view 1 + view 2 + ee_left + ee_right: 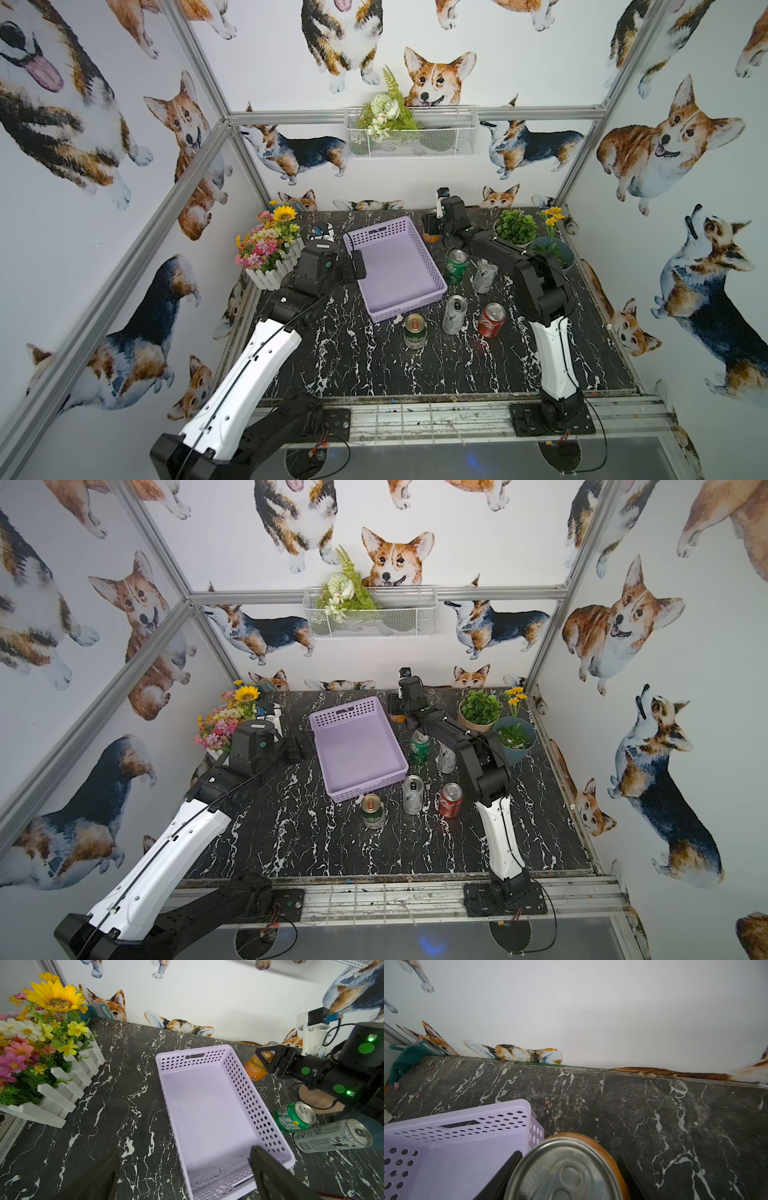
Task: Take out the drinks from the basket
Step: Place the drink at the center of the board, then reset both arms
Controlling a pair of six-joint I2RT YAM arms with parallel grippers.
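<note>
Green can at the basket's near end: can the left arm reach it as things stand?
Probably yes. The left gripper hangs open and empty at the basket's edge; the green can stands upright on the table just past the basket's near corner, nothing tall between.

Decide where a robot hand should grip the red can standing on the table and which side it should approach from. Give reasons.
Grip the red can across its round side wall, about mid-height. It stands upright, so coming down from above probably suits best. The tall silver can stands close beside it, so stay clear of that side.
</note>
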